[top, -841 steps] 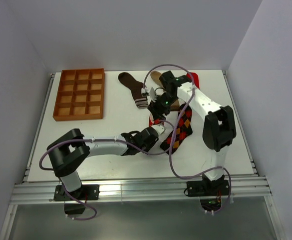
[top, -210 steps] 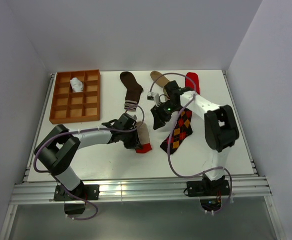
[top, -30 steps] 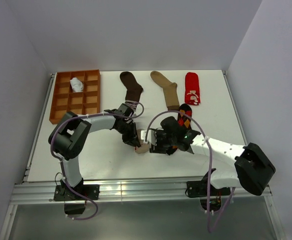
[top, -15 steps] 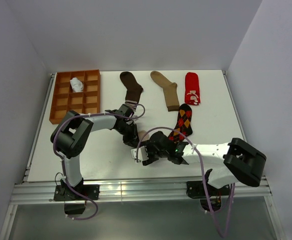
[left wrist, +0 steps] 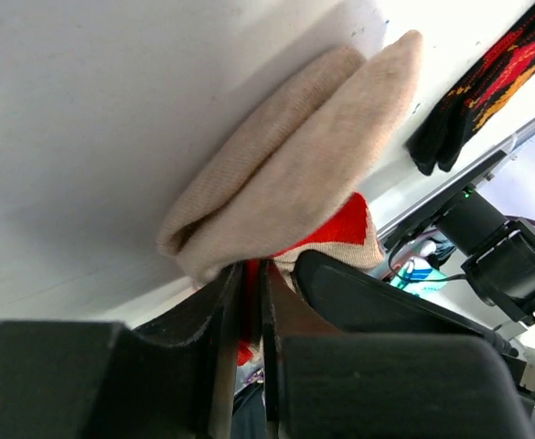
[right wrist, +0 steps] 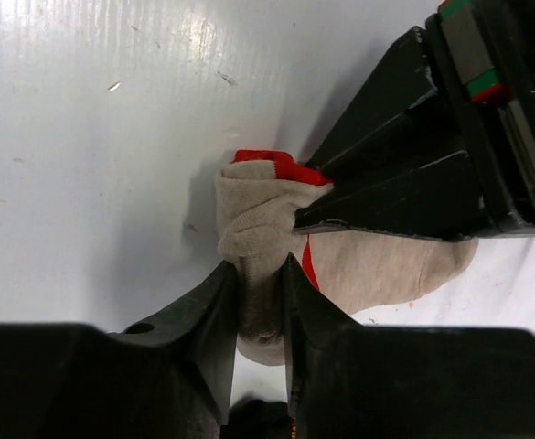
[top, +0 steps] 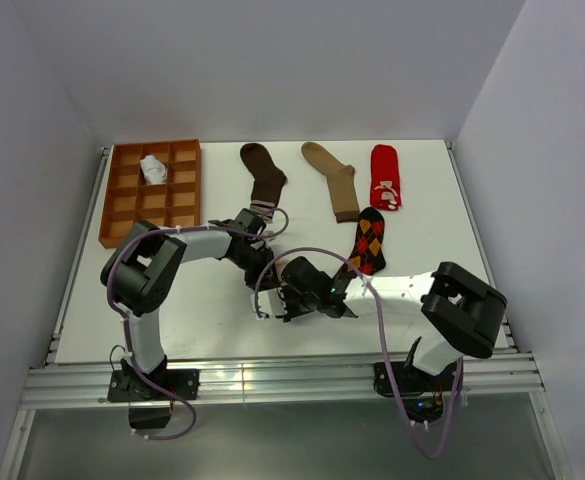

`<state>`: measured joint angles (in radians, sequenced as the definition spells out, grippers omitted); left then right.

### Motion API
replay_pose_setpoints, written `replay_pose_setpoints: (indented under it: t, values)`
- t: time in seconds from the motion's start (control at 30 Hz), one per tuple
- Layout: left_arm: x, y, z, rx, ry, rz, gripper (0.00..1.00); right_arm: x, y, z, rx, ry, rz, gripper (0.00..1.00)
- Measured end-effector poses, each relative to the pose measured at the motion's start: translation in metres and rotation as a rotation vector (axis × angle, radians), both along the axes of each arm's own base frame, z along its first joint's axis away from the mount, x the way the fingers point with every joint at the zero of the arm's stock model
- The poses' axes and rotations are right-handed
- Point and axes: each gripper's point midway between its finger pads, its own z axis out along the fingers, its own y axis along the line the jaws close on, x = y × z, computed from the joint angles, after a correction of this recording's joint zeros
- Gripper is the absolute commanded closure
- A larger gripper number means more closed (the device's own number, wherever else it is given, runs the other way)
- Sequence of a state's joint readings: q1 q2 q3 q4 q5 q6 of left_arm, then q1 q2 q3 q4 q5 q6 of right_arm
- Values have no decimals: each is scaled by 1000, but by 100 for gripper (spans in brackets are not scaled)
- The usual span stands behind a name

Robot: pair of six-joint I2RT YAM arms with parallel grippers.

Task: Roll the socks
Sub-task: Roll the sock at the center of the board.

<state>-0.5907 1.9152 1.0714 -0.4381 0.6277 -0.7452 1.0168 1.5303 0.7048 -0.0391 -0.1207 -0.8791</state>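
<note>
Right wrist: your right gripper point(right wrist: 260, 274) pinches the beige and red sock point(right wrist: 386, 270); left gripper point(left wrist: 251, 279) clamps it near the cuff, likely anchoring the roll.

The top camera looks down over the whole table point(top: 452, 200) from its near side, while both wrist cameras, facing each other, hover close over one beige and red sock point(left wrist: 294, 174).

arms point(top: 402, 292) white, joints black | cables point(top: 385, 345) purple | right claw point(right wrist: 261, 274) seemingly black
</note>
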Motion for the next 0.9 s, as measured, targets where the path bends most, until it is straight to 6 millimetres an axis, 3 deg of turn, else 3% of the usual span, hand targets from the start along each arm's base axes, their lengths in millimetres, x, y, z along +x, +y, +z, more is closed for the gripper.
replay_pose_setpoints:
  t: [0.2,0.53,0.9]
  values:
    - [-2,4,1,-23,-15,27,77,0,2,3,-58,159,-33,81]
    - [5,13,4,-42,-79,173,72,10,0,7,-74,637,-96,80]
    - [12,48,12,73,-280,353,65,14,-7,2,-127,1084,-178,78]
